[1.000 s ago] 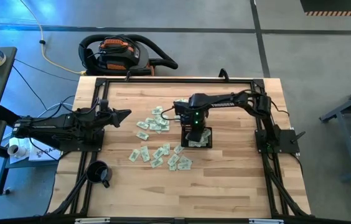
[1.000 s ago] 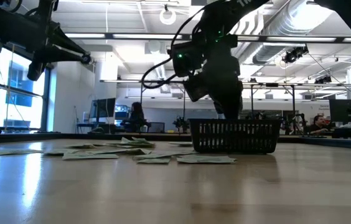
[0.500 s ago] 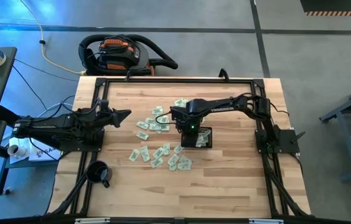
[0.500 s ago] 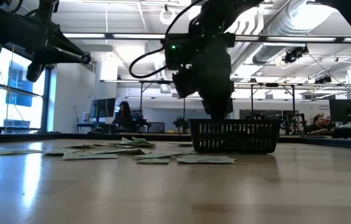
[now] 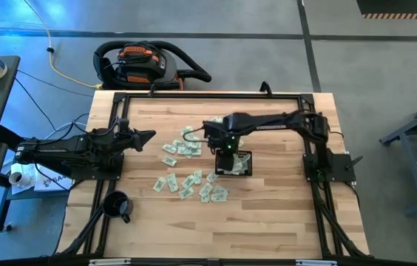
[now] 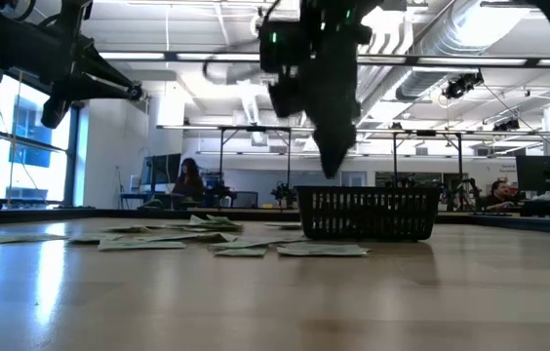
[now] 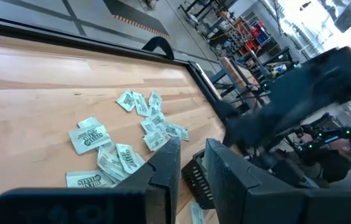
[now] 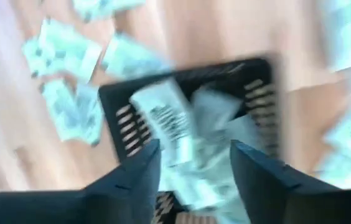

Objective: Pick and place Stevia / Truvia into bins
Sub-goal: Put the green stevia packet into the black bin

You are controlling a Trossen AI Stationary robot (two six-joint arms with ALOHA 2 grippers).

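Risen clear of the basket (image 5: 234, 164) since a second ago, the right hand (image 8: 191, 158) hangs spread and empty above sachets (image 8: 166, 121) already dropped inside, its next reach likely toward sachets (image 5: 186, 145) strewn across the worktop (image 5: 268, 214).

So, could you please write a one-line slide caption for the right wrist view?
Right hand, fingers apart, hovers above the black basket holding several Stevia sachets, with more scattered on the table.

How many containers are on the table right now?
2. A black basket sits just right of the middle of the table. A round black mug stands at the table's lower-left corner in the high view. None seems hidden.
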